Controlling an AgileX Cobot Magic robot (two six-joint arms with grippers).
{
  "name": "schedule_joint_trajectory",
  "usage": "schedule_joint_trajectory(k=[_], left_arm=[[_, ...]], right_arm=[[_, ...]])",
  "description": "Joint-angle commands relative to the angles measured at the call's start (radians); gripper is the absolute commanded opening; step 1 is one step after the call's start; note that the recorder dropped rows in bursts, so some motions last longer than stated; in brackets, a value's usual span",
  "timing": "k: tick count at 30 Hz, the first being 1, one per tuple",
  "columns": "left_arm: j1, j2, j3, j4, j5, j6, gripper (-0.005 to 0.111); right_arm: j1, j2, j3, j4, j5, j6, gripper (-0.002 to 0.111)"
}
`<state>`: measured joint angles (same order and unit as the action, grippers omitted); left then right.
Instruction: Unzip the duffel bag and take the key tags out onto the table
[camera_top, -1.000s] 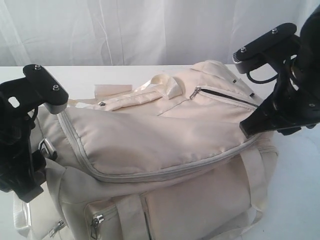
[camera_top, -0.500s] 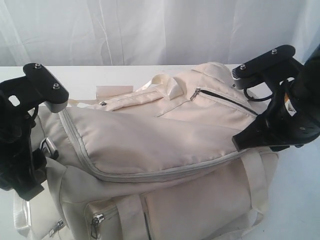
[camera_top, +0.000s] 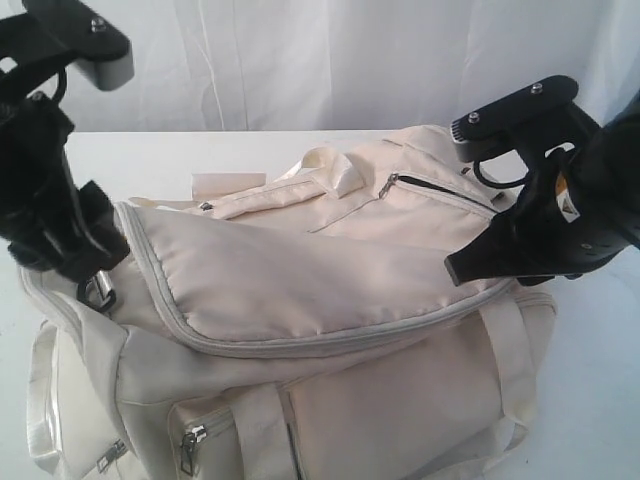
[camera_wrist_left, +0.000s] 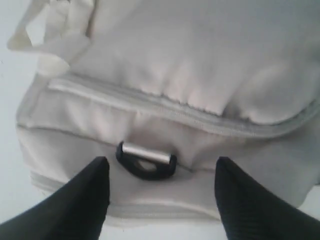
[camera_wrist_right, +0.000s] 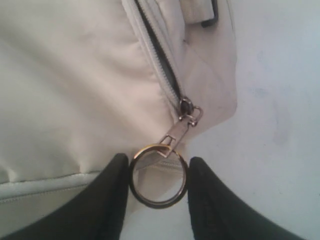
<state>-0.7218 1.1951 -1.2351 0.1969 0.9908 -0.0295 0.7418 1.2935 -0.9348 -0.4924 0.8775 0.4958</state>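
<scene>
While the right gripper (camera_wrist_right: 159, 162) clamps the zipper ring (camera_wrist_right: 158, 202), cream sheeny duffel bag (camera_top: 300, 270), grey-trimmed, left gripper (camera_wrist_left: 161, 162) spread wide.

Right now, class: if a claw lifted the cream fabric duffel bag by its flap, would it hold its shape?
Probably not: the cream fabric duffel bag shows soft folds, so it would likely sag. Its sheen suggests slippery cloth. Sitting broad on the white table, it should not roll.
</scene>
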Motion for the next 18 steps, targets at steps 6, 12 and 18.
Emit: schedule_joint_trajectory(k=[6,12,18], left_arm=[[0.005,0.115,-0.029,0.083,-0.289,0.029,0.014],[0.133,0.354,-0.277,-0.138,-0.243,0.237,0.0],[0.294,0.599,-0.594,-0.78,0.052,0.846,0.0]], right_arm=[[-0.005,-0.008,0.007,-0.015,-0.004,0.006,0.0],[-0.005,-0.008,0.007,0.001,-0.004,0.017,0.0],[-0.005,-0.008,0.007,0.004,-0.013,0.043,0.0]])
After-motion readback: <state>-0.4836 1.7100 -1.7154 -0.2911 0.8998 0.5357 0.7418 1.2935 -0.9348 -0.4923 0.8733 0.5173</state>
